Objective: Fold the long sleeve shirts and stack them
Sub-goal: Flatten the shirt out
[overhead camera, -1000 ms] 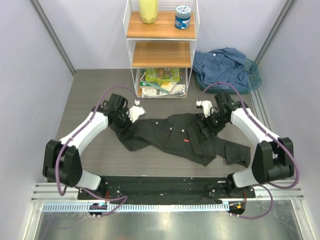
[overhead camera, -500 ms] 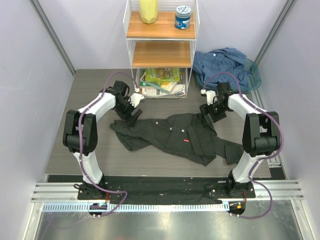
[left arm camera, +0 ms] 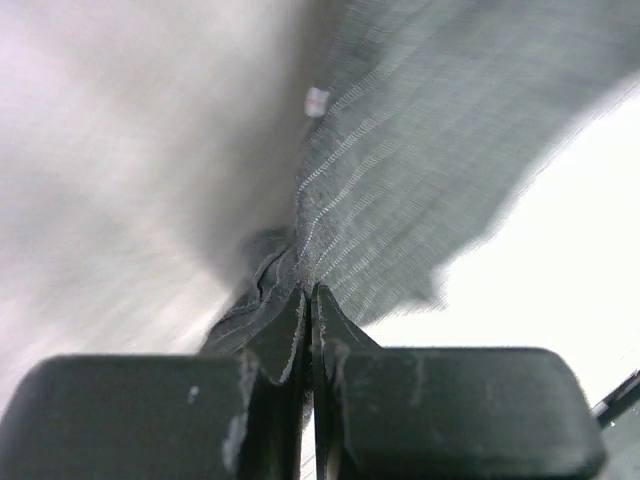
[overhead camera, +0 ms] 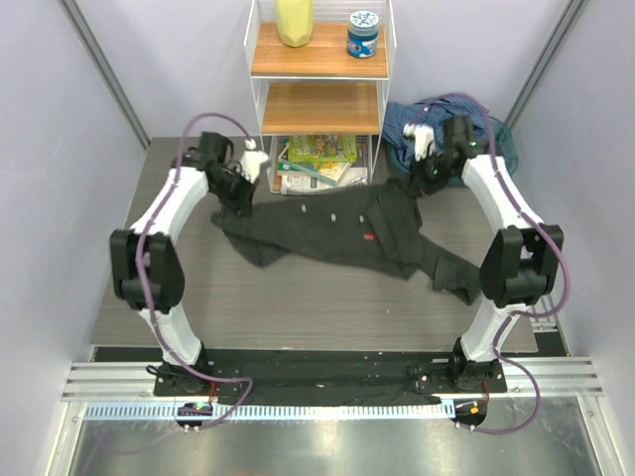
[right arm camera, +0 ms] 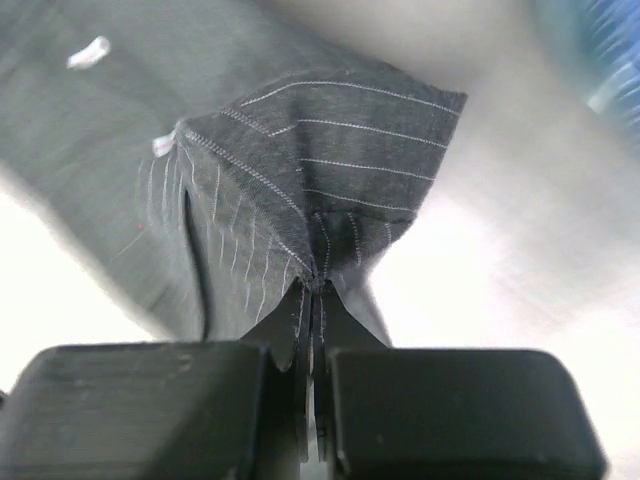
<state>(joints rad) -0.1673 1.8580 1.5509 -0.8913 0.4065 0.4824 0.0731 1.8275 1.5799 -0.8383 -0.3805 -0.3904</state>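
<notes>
From above, the dark pinstriped shirt (overhead camera: 337, 228) is lying stretched across the far half of the table (overhead camera: 179, 288), just in front of the shelf unit (overhead camera: 319, 94). The left gripper (overhead camera: 241, 193) is pinching its left end and the right gripper (overhead camera: 424, 181) is pinching its right end, and the cloth is hanging taut between them. That looks like a spreading hold, two far corners pulled apart so the body flattens before any fold. One sleeve is trailing down toward the right arm's base. The blue shirt (overhead camera: 446, 124) is sitting bunched in a basket (overhead camera: 506, 149) at the far right, waiting its turn. A red tag (overhead camera: 368, 237) is showing on the dark cloth, too small to read. The jar (overhead camera: 363, 35) on the top shelf is carrying a label and the magazines (overhead camera: 322, 164) at the bottom are showing print, but none of it is legible.

Over to the left wrist: the jaws are standing closed on a bunched edge of pinstriped cloth, with a pale button (left arm camera: 316, 100) beyond. The picture is blurring.

On the right wrist, the jaws are likewise clamping a folded corner of the same shirt, stripes fanning out from the pinch. No lettering is showing here.
</notes>
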